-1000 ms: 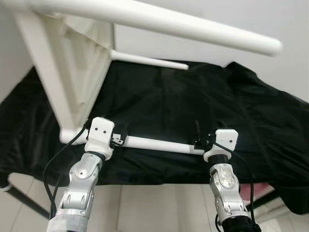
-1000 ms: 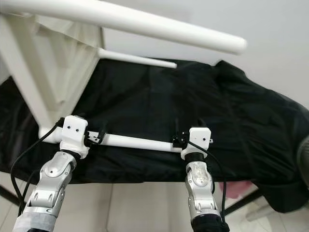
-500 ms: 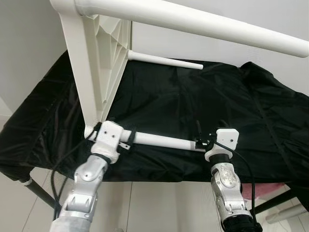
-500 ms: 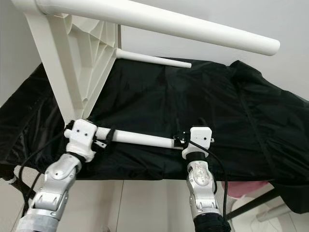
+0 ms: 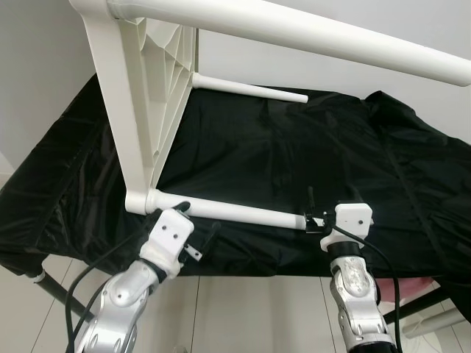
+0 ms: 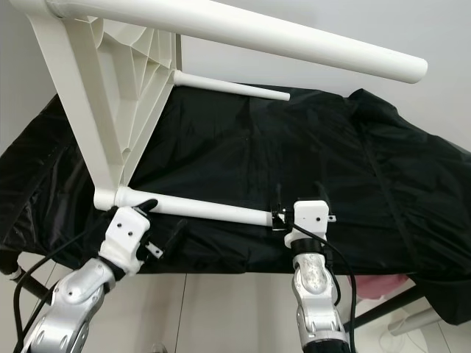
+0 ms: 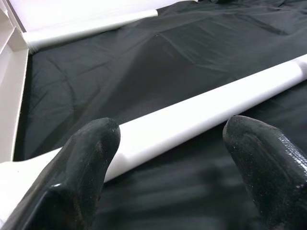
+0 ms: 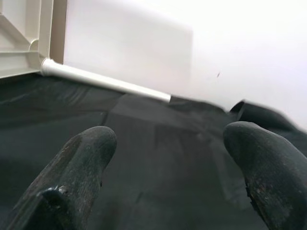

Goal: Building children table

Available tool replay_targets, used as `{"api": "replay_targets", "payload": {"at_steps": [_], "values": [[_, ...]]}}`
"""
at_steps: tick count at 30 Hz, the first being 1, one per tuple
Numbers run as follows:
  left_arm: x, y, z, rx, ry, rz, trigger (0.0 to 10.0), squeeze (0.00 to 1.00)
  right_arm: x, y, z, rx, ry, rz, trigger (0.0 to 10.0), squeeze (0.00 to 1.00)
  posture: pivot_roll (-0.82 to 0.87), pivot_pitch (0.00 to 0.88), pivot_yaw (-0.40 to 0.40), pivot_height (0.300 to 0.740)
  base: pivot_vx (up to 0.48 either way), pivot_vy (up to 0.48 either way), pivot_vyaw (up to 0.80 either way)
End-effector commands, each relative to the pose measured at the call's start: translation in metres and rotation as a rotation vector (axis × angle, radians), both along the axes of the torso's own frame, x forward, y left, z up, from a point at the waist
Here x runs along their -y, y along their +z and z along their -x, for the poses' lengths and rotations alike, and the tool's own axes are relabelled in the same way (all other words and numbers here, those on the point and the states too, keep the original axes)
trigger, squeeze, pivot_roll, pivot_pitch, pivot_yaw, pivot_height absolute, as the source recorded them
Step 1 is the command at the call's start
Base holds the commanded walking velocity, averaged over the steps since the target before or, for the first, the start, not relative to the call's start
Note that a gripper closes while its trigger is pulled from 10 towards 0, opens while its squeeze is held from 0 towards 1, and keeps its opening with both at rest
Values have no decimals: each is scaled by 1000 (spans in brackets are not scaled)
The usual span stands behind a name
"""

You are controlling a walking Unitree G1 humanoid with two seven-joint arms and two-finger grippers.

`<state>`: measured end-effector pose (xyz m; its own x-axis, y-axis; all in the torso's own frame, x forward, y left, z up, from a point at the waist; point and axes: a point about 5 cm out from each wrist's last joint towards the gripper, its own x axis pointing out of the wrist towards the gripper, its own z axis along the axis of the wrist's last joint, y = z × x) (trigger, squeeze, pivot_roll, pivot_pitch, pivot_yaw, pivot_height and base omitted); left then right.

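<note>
The left hand [image 5: 197, 239] is seen at the lower left of the left eye view, just under the near white table leg [image 5: 228, 212], with its two black fingers [image 7: 81, 172] spread wide and nothing gripped; in the left wrist view the leg is seen running across between and beyond the fingertips, apart from them. The right hand [image 5: 315, 218] is placed at the lower centre-right of the frame, beside the free end of that same leg, and its fingers [image 8: 79, 165] are likewise held wide apart in the right wrist view, with only the black cloth [image 5: 294, 154] seen between them. The near leg is joined at its left end to the white children's table top [image 5: 147, 95], which is stood on edge at the upper left of the frame with its ribbed underside turned toward the right. A second leg [image 5: 250, 89] is seen reaching out from the top's far corner, and a third, thicker-looking leg [image 5: 309, 37] is stretched across the top of the frame. Everything is rested over a table draped in the black cloth, with a pale tiled floor [image 5: 243, 316] seen along the bottom edge.
</note>
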<state>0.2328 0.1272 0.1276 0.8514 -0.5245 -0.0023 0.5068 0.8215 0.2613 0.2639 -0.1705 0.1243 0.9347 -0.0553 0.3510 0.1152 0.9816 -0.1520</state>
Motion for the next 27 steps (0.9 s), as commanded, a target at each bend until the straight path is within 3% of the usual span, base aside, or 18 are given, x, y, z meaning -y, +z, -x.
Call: {"api": "replay_targets", "payload": {"at_steps": [1,7,8,9,15,18,19,21,22,27], "values": [[3,-2,4,-25,-30,1,10000,0,5,3,4,28,-26,25,10000,0,59,28,-66,740,0,0,0],[-2,-7,5,-53,24,14,10000,0,5,4,12,36,-39,23,10000,0,56,30,-68,740,0,0,0],[-5,-7,4,-57,50,37,10000,1000,3,3,14,33,-30,-4,10000,0,54,30,-69,740,0,0,0],[-6,-7,2,-56,60,52,10000,1000,1,3,16,34,-15,-32,10000,1000,53,29,-67,740,0,0,0],[-6,-1,1,-31,58,70,10000,1000,-5,7,18,48,30,-67,10000,1000,52,26,-64,740,0,0,0],[-8,1,-2,10,109,62,10000,1000,-8,3,17,17,58,-96,10000,1000,49,23,-60,740,0,0,0],[-8,0,-4,30,145,76,10000,0,-11,-1,17,-10,86,-115,10000,75,51,23,-58,740,0,0,0],[-8,0,-4,30,145,76,10000,0,-11,-1,17,-10,86,-115,10000,75,51,23,-58,740,0,0,0],[-7,-2,-9,44,204,120,10000,0,-19,-9,18,-51,136,-136,10000,0,50,23,-62,740,0,0,0],[-2,-4,-15,42,253,168,10000,0,-22,-18,15,-101,153,-170,10000,0,50,23,-68,740,0,0,0]]}}
